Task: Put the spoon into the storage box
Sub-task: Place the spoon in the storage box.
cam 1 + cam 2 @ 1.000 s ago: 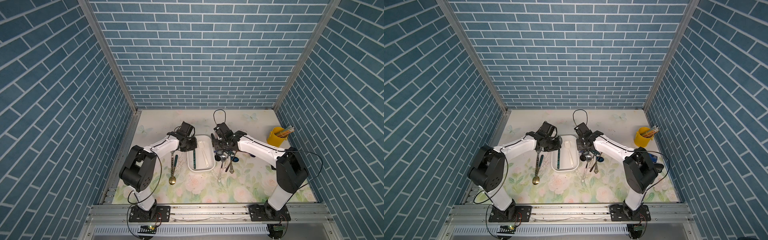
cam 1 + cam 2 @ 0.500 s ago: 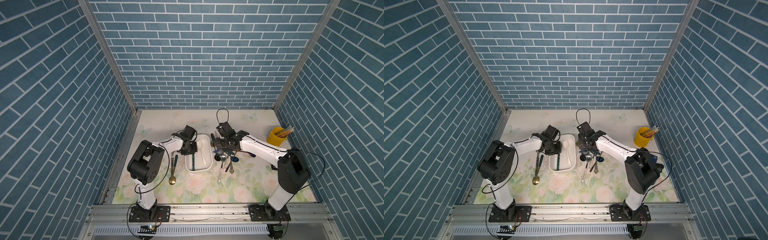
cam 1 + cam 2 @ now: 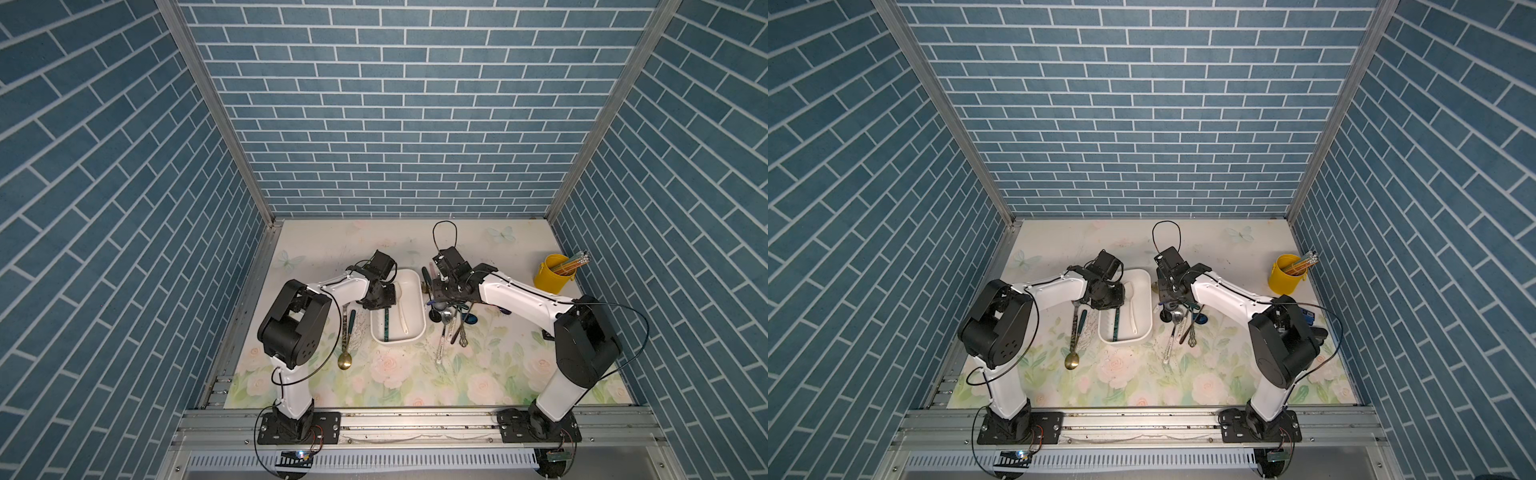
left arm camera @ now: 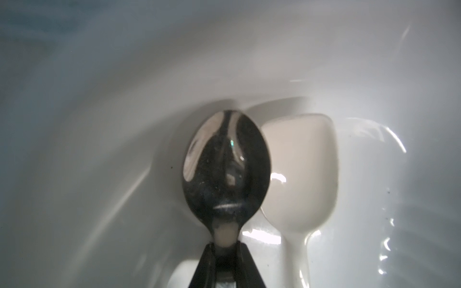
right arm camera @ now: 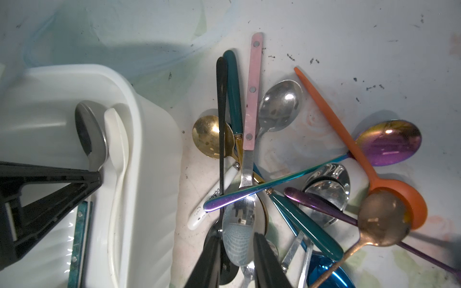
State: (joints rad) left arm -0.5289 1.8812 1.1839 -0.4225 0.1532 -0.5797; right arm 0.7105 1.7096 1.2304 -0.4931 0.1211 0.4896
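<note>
Floral table (image 3: 332, 243) bears storage box (image 3: 397, 340), spoon pile (image 3: 451, 318), yellow cup (image 3: 550, 281)

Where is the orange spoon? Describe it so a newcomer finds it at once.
Beside the white storage box, a heap of spoons lies on the floral table. On the heap's side away from the box lies the orange spoon: the only one that is matte orange from handle tip to bowl.

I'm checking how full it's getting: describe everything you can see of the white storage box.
The storage box is a white, glossy plastic-looking tray, rectangular with rounded corners and low walls, sitting upright on the floral tabletop. Inside are a white spoon and a green-handled spoon, bowls side by side at its far end. The left gripper reaches in, clamped on the green-handled spoon's neck. A spoon pile lies close beside one long wall.
</note>
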